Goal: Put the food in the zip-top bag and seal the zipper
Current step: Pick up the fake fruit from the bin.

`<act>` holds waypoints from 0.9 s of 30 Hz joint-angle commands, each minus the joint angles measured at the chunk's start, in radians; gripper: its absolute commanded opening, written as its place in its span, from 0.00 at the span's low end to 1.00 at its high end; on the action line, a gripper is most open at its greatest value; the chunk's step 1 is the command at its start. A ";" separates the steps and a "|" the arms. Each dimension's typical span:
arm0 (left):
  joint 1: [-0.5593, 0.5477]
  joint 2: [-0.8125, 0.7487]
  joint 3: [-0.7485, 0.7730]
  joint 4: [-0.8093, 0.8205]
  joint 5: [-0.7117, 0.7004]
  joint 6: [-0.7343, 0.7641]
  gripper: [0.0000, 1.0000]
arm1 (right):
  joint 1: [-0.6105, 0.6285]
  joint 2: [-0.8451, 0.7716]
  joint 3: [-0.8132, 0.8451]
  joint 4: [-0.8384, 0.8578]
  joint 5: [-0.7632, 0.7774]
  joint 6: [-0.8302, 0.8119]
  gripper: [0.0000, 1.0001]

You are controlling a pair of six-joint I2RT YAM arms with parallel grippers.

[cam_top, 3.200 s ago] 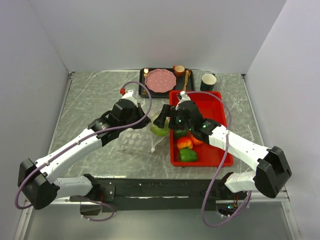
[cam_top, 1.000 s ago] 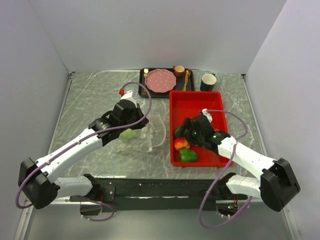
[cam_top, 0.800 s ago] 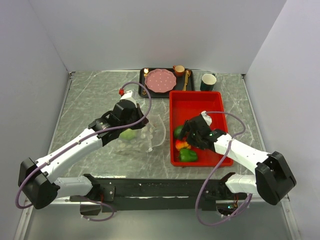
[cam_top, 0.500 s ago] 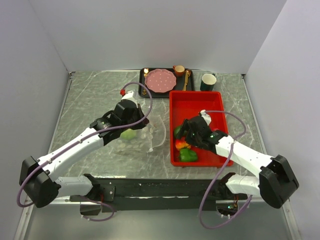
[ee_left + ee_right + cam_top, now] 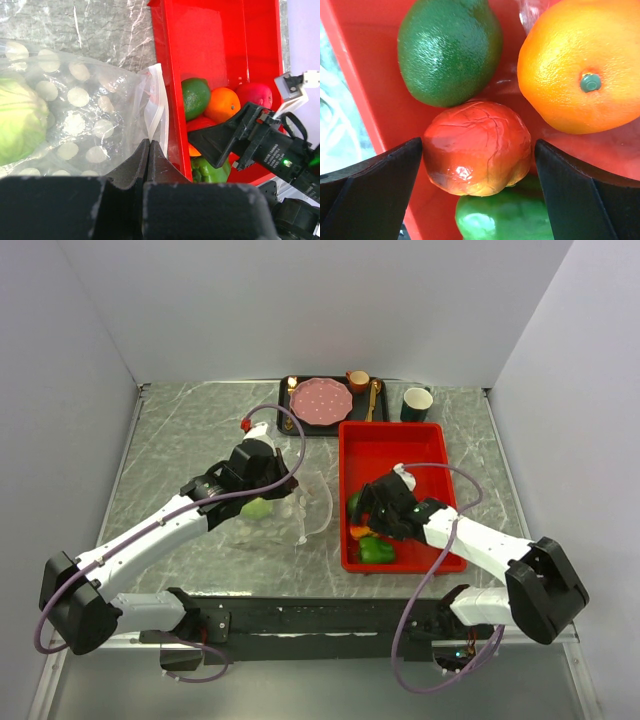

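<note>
Right wrist view looks straight down on the red-yellow fruit point(image 5: 477, 147), which lies on the floor of the red tray point(image 5: 375, 115), near the tray wall that faces the bag. The dark green lime point(image 5: 447, 52) touches it on the far side. The orange point(image 5: 580, 65) sits just beside both, and the green pepper point(image 5: 505, 220) is tucked against its near side. The right gripper point(image 5: 370, 520) hangs over this cluster with its jaws spread wide. One finger stands on each side of the red-yellow fruit, very close to it; whether either finger touches the fruit cannot be told. The left wrist view adds the red apple point(image 5: 255, 95), lying past the orange toward the tray's opposite wall.

The pale green cabbage point(image 5: 20, 120) is the one piece outside the tray. It lies inside the zip-top bag point(image 5: 90, 95) and shows through the dotted clear film. The bag rests on the grey marbled table point(image 5: 180, 430) just beside the tray, with its mouth turned toward the tray and standing open. The zipper point(image 5: 159, 107), a narrow white strip, curves along that mouth edge. The left gripper point(image 5: 149, 150) has its fingers pressed together on the bag's film right at the mouth edge, just beside the zipper.

At the far side of the table, a pink plate point(image 5: 320, 400) sits on a black tray point(image 5: 292, 425), and a dark cup point(image 5: 417, 402) stands near it.
</note>
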 commanded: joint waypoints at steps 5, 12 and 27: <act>-0.001 -0.017 0.024 0.012 -0.009 0.008 0.01 | 0.006 0.032 0.013 -0.003 0.015 -0.004 0.99; -0.001 -0.020 0.014 0.015 -0.009 0.002 0.01 | 0.005 -0.017 0.036 0.014 0.048 -0.041 0.77; -0.001 -0.020 0.011 0.023 -0.009 0.004 0.01 | 0.005 -0.192 0.130 -0.008 0.103 -0.136 0.69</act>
